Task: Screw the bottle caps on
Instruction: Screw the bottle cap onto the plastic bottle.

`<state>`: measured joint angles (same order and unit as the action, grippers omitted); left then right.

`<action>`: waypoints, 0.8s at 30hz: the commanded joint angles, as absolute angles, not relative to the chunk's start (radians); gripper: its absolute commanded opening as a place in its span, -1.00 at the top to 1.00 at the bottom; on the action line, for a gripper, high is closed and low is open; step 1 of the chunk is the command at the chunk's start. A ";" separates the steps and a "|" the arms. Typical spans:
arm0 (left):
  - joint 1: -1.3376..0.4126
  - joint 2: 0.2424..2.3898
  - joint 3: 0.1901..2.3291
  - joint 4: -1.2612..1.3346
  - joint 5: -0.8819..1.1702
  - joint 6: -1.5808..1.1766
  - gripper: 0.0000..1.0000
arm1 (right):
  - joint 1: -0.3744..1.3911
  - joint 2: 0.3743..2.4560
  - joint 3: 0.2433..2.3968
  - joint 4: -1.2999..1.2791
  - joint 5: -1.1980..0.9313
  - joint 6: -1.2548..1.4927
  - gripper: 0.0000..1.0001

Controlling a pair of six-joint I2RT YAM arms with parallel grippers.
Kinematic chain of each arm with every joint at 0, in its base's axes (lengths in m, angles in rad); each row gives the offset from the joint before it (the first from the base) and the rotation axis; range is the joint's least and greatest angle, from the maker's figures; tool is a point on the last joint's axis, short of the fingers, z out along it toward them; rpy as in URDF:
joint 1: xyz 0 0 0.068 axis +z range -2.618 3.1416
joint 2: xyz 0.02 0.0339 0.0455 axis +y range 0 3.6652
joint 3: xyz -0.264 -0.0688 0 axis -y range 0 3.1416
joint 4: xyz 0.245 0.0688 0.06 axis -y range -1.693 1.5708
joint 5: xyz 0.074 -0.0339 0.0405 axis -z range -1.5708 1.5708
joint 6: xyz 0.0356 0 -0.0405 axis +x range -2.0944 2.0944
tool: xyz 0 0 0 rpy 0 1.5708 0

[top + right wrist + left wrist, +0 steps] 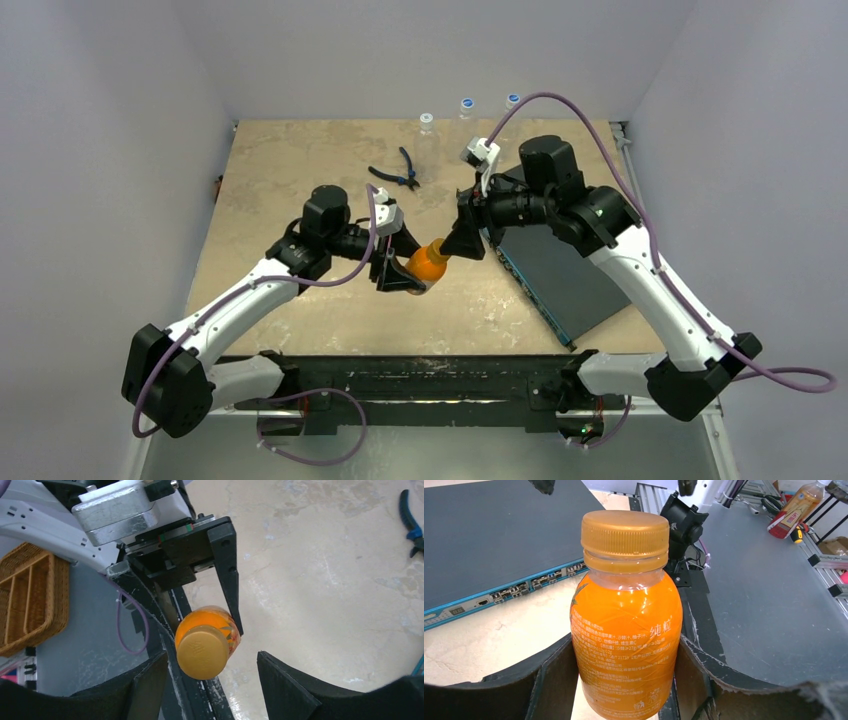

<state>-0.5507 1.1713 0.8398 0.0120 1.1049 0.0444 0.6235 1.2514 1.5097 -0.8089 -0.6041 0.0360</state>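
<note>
i see the left tool [405,268] clenched around the body of the small squat orange bottle [428,263], holding it off the beige counter [300,170] near the middle. the bottle is tilted, with its neck pointing toward the right arm. in the left wrist view the two dark fingers [554,680] press against either side of the label. the flat orange-brown screw cap [625,532] sits on the neck, though i cannot tell how tightly it is turned. the right tool [463,243] is at the cap end. in the right wrist view its jaws stand apart on either side of the cap, with a gap showing on each side, so it is released and grips nothing. three taller clear plastic bottles [427,125] [466,107] [513,101] stand upright along the far edge of the counter, well apart from the arms, each topped in blue or white. blue-handled pliers [400,172] lie between them and the left tool. a dark flat box with a blue edge and a row of ports [565,275] lies on the right side of the counter, under the right arm.
</note>
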 commanded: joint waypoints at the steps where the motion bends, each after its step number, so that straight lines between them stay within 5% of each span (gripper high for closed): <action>1: -0.546 1.154 0.842 0.023 1.160 0.035 1.00 | 0.641 1.247 1.499 -0.797 -0.681 0.006 -0.37; 24: -0.545 1.180 0.858 0.002 1.155 0.032 1.00 | 0.698 1.293 1.488 -0.814 -0.622 -0.024 -0.07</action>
<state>-0.5507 1.1740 0.8394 -0.0078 1.1275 0.0368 0.6910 1.2896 1.4914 -0.8127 -0.6403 -0.0051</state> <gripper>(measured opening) 0.599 0.557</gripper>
